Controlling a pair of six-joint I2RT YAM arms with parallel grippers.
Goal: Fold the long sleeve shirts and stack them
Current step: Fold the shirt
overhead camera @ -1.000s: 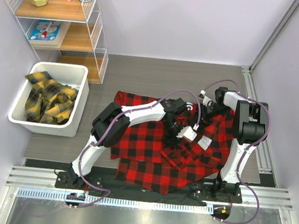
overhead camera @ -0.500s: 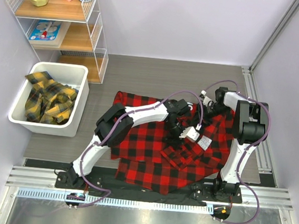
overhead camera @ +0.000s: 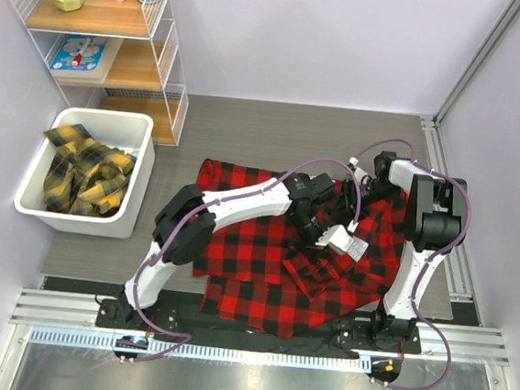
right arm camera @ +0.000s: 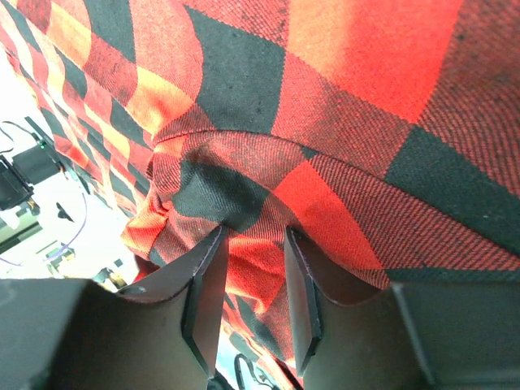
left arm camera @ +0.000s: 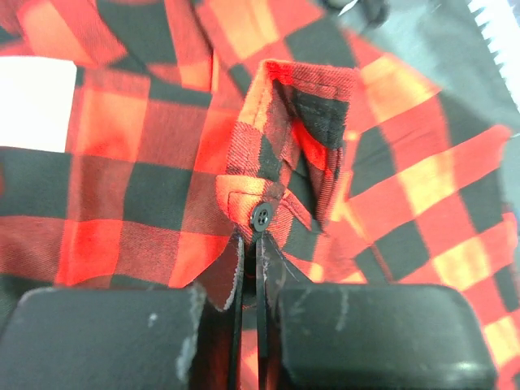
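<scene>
A red-and-black checked long sleeve shirt (overhead camera: 246, 240) lies spread and rumpled on the table between the two arms. My left gripper (overhead camera: 312, 226) reaches over its middle; in the left wrist view the left gripper (left arm camera: 250, 242) is shut on the edge of a buttoned sleeve cuff (left arm camera: 268, 195), just below the black button. My right gripper (overhead camera: 364, 190) sits at the shirt's far right edge; in the right wrist view the right gripper (right arm camera: 253, 237) is partly open around a bunched fold of the red check cloth (right arm camera: 268, 154). Yellow-and-black shirts (overhead camera: 80, 174) lie crumpled in a bin.
The white bin (overhead camera: 92, 116) stands at the left of the table. A wire-and-wood shelf (overhead camera: 153, 65) with a yellow jug and small items is at the back left. Metal rails run along the near edge and right side.
My left gripper has gone from open to shut on the cuff and shifted slightly right. The right arm has held still at its fold of cloth.
</scene>
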